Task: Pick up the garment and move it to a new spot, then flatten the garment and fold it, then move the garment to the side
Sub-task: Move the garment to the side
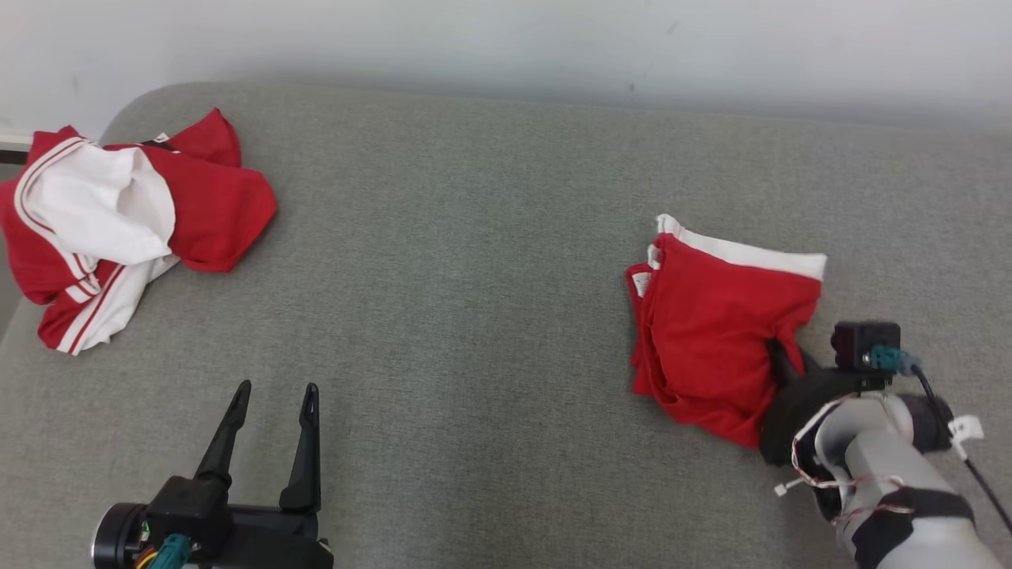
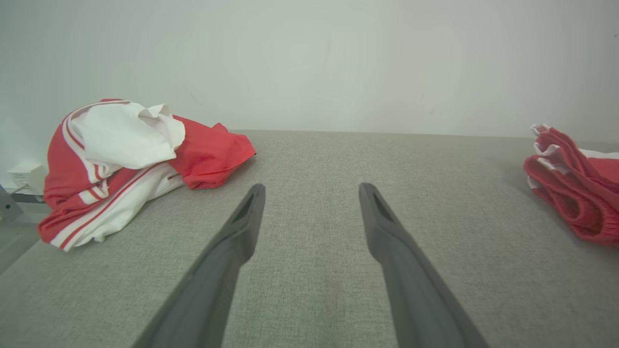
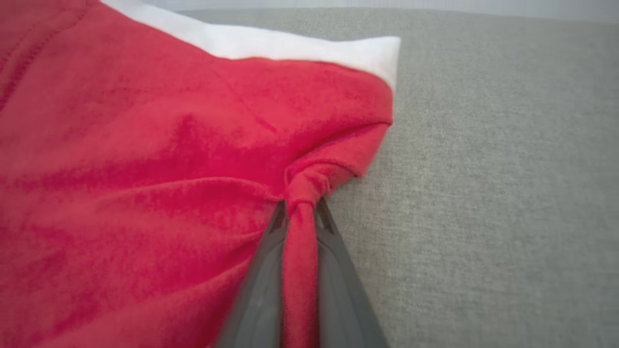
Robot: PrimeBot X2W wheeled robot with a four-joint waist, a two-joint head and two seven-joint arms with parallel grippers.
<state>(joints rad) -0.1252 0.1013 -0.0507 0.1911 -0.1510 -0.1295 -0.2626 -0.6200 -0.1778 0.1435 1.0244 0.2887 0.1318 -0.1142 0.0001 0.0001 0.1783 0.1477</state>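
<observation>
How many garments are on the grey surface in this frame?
2. A folded red garment lies at the right, its edge pinched in the right gripper. A crumpled red-and-white heap lies at the far left; it may hold more than one piece.

Soft, even, bright light in every view, with no glare. In the head view a faint shadow band runs below the wall [image 1: 506, 39] near the top of the frame. The right wrist view is slightly blurred, and the red garment [image 3: 145, 169] is softest at lower left.
</observation>
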